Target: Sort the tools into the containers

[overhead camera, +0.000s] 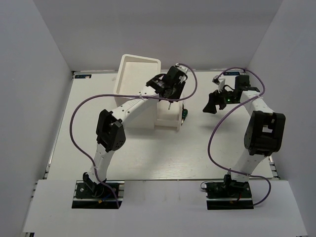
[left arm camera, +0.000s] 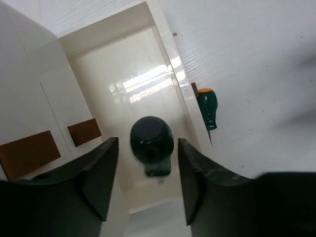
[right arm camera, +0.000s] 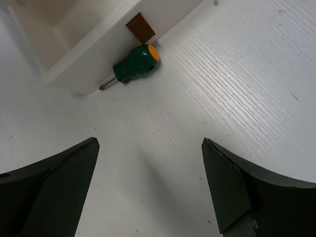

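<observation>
Left hand (left arm camera: 148, 139) hangs over the drawer (left arm camera: 133, 64), fingers (left arm camera: 103, 177) apart around a screwdriver (left arm camera: 152, 143).

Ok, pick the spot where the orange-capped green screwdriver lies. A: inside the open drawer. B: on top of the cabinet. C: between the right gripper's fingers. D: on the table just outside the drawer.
D: the right wrist view shows the screwdriver flat on the table beside the drawer, at its outer wall, clear of the right gripper.

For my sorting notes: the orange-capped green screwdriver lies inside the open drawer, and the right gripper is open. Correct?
No: the screwdriver lies on the table beside the drawer, outside its wall; the right wrist view shows it. The right gripper is open.
</observation>
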Tool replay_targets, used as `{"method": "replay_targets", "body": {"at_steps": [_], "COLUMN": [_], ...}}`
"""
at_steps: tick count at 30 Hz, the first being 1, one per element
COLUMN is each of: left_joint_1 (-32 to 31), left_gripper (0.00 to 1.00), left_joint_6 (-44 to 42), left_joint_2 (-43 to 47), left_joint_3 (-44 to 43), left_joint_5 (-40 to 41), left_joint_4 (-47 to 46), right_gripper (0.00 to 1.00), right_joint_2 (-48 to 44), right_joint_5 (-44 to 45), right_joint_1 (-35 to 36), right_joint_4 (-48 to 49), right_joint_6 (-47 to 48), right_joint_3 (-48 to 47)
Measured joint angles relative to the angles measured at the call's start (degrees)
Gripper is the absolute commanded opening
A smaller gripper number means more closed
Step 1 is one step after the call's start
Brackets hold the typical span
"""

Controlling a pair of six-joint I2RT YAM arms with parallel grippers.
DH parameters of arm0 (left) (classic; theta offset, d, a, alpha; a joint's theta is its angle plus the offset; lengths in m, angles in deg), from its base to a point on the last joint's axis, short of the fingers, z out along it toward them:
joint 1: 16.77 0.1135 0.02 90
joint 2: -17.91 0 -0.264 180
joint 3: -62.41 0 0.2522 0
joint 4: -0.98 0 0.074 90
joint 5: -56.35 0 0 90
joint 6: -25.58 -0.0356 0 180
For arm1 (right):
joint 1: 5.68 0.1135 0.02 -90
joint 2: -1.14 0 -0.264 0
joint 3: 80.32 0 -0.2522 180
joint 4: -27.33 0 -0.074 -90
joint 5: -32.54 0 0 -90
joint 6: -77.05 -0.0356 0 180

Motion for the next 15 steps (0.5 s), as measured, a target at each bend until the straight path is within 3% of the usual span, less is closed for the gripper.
{"method": "replay_targets", "body": {"at_steps": [3, 8, 9, 10, 13, 15], "left_joint_1": [0.0, 0.0, 0.0, 0.0, -0.1, -0.3], "left_gripper": [0.70, 0.70, 0.65, 0.45, 0.02, 0.00], "left_joint_6": [-0.4, -0.7, -0.7, -0.7, -0.2, 0.2], "left_joint_2": [-0.3, -0.3, -0.3, -0.3, 0.5, 3.4], "left_joint_3": [-0.7, -3.3, -3.9, -4.7, -5.6, -3.4], "left_joint_5": [0.0, 0.0, 0.0, 0.0, 0.2, 0.5], "left_joint_4": [-0.1, -0.6, -0.5, -0.5, -0.5, -0.7], "right_gripper": [0.91, 0.91, 0.91, 0.91, 0.89, 0.88], "right_joint_2": [0.0, 0.6, 1.1, 1.8, 5.3, 8.8], "right_joint_5": [-2.2, -9.2, -10.6, -11.9, -15.0, -15.6], "right_joint_1": [0.0, 0.1, 0.2, 0.2, 1.0, 2.1], "right_joint_4": [-1.3, -4.2, -5.1, -6.2, -13.4, -19.9], "right_joint_6": [3.2, 15.1, 18.2, 22.1, 38.6, 51.0], "right_joint_3": [0.0, -0.3, -0.8, -1.5, -5.4, -9.4]}}
